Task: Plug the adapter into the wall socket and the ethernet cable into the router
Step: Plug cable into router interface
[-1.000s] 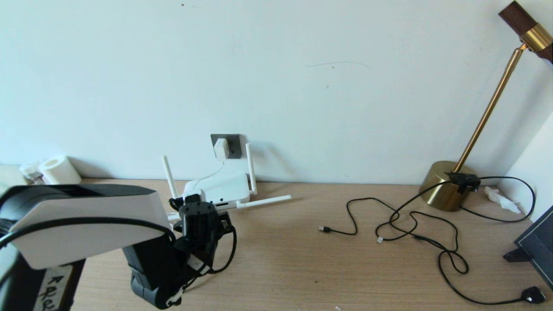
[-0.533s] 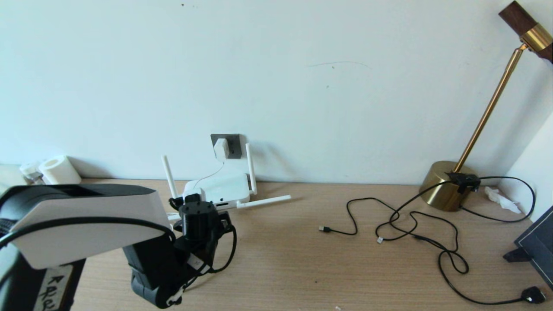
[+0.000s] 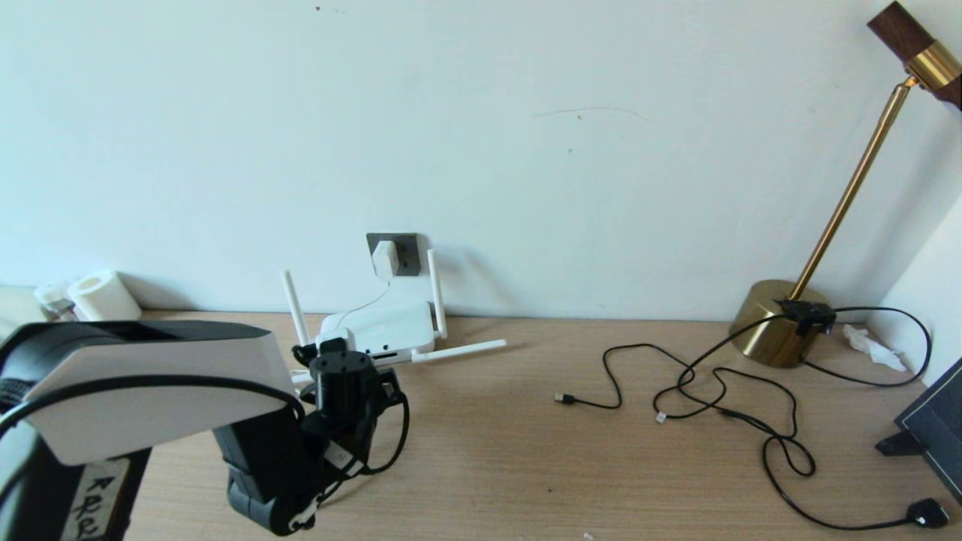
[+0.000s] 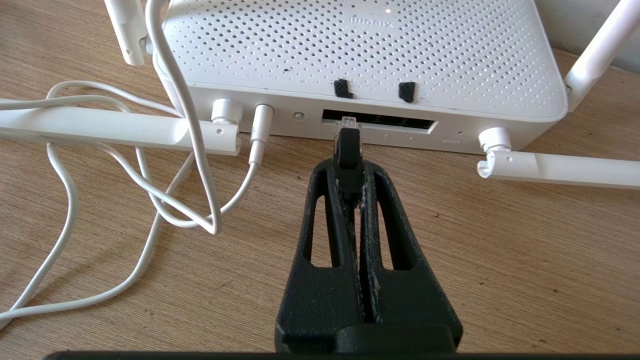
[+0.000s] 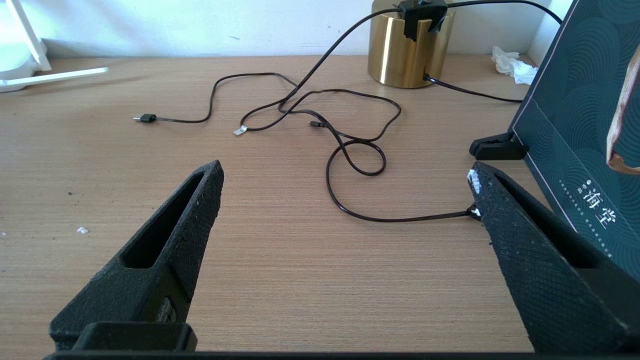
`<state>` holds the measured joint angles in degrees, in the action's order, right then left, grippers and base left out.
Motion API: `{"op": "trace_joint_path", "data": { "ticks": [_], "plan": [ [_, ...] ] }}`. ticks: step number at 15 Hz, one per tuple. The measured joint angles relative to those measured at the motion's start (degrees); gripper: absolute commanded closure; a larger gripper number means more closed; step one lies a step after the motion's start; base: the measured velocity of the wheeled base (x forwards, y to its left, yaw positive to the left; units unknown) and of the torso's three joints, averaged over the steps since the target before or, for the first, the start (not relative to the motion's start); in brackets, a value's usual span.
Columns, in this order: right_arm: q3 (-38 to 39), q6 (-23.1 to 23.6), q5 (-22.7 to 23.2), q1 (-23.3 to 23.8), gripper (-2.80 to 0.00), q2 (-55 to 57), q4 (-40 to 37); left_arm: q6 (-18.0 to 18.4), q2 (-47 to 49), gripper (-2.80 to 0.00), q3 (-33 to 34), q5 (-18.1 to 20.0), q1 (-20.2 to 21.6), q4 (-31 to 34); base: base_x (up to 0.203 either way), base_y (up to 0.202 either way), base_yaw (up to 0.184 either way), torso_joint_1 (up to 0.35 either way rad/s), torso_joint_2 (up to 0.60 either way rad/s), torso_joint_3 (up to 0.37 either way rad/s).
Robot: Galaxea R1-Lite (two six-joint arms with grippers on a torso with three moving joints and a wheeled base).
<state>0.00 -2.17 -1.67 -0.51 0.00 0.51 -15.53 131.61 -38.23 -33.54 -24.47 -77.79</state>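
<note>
The white adapter point(image 3: 384, 259) sits plugged in the dark grey wall socket point(image 3: 406, 253), its thin white cord dropping to the router point(image 3: 378, 329). In the left wrist view the router point(image 4: 350, 50) lies just ahead, with its dark port slot point(image 4: 380, 121) facing me. My left gripper point(image 4: 348, 167) is shut on the ethernet cable's black boot point(image 4: 347, 150); the clear clip plug point(image 4: 348, 123) touches the mouth of the port slot at its left end. The rest of the ethernet cable is hidden behind the fingers. My right gripper point(image 5: 345, 182) hangs open over bare desk, off the head view.
White cord loops point(image 4: 165, 190) lie beside the router, two of whose antennas point(image 4: 560, 167) are folded flat on either side. Thin black USB cables point(image 3: 721, 391) sprawl across the right of the desk by a brass lamp base point(image 3: 774, 323). A dark box point(image 5: 580, 125) stands at the far right.
The left arm has shifted very slightly; the scene is otherwise the same.
</note>
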Motion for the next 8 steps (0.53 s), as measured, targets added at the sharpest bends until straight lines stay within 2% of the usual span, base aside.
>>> {"op": "trace_joint_path", "data": {
  "ticks": [8],
  "plan": [
    [0.0, 0.0, 0.0, 0.0, -2.8, 0.0, 0.0, -0.1, 0.1, 0.0, 0.0, 0.0, 0.4, 0.0, 0.0, 0.0, 0.0, 0.0, 0.0, 0.0]
  ]
}}
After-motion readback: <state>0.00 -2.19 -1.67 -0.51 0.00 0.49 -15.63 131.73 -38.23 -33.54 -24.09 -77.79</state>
